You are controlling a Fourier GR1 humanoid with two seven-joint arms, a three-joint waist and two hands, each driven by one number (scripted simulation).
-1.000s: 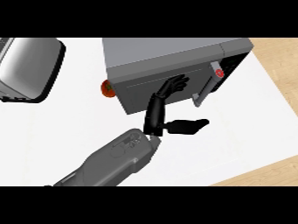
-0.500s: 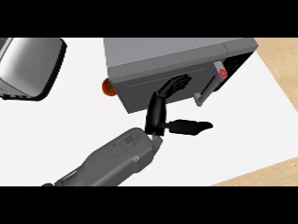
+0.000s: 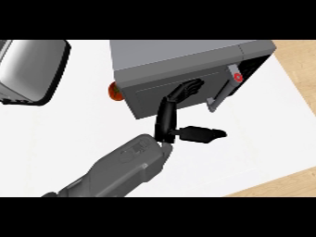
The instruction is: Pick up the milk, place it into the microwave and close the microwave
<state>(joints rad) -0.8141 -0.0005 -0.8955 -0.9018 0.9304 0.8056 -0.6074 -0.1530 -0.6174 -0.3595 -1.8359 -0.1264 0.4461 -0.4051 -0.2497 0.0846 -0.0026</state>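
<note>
Counter (image 3: 58, 139); hand (image 3: 168, 115) flat against microwave door (image 3: 177, 95)

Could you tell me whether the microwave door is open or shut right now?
Shut: the microwave door lies flush, the left hand flat against it.

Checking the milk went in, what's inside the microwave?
Cannot tell: the microwave door is shut, with the hand against it, covering the interior. No milk shows.

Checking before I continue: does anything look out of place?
Nothing looks spilled or damaged. The microwave door is closed with the hand flat against it; an orange object peeks out beside its left wall.
</note>
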